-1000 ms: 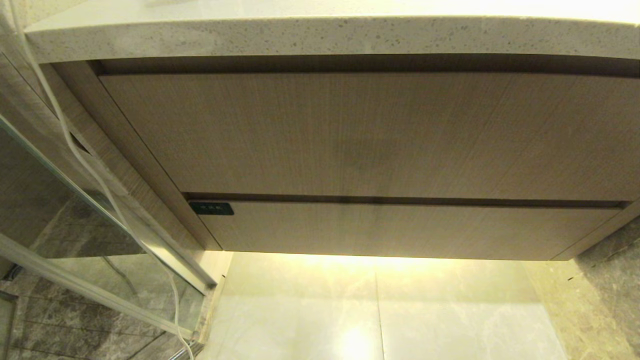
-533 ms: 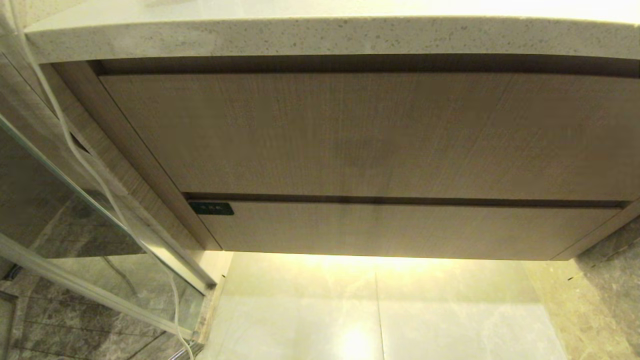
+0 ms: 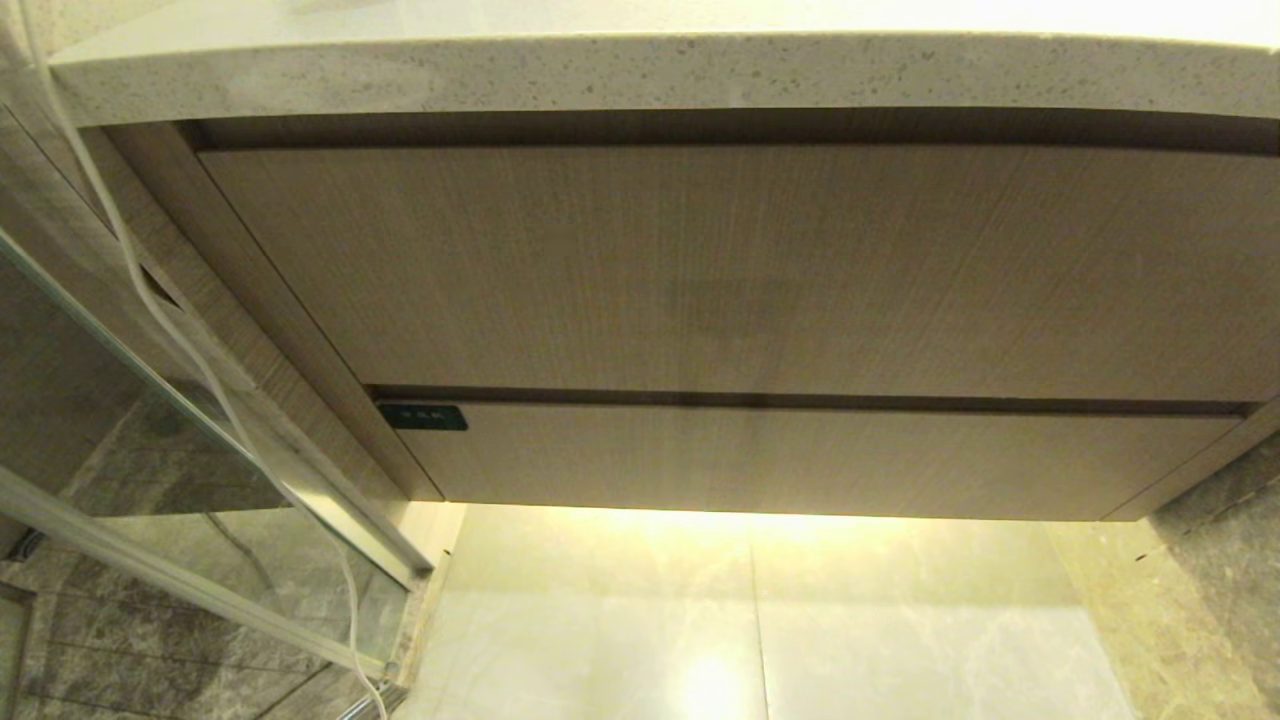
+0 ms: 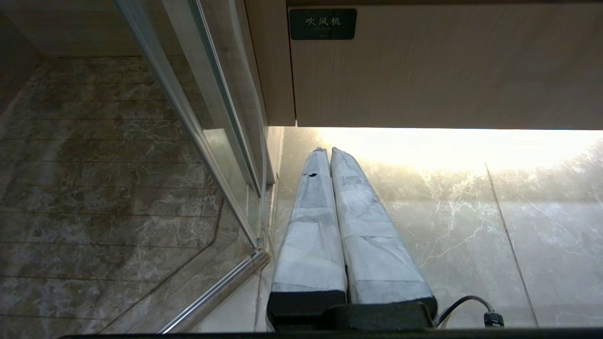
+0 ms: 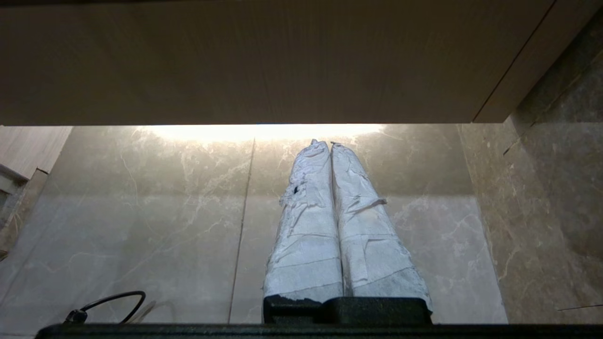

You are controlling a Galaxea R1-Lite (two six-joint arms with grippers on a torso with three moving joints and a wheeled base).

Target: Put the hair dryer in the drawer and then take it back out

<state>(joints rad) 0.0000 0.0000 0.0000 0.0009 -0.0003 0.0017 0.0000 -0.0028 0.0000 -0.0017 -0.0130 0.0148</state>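
Observation:
The drawer (image 3: 800, 460) is the wide shallow wood-grain front low on the vanity, closed, with a small black label (image 3: 422, 417) at its upper left. The hair dryer is out of view; only a white cord (image 3: 130, 260) hangs down the left side. Neither arm shows in the head view. My left gripper (image 4: 328, 150) is shut and empty, its taped fingers held low over the floor, below the drawer (image 4: 447, 70) near its label (image 4: 322, 23). My right gripper (image 5: 328, 143) is also shut and empty, low under the drawer (image 5: 259, 61) further right.
A taller wood-grain panel (image 3: 700, 270) sits above the drawer under a speckled stone countertop (image 3: 640, 70). A glass shower door with a metal frame (image 3: 200, 440) stands close on the left. A marble wall (image 3: 1220, 560) closes the right side. Pale floor tiles (image 3: 760, 620) lie below.

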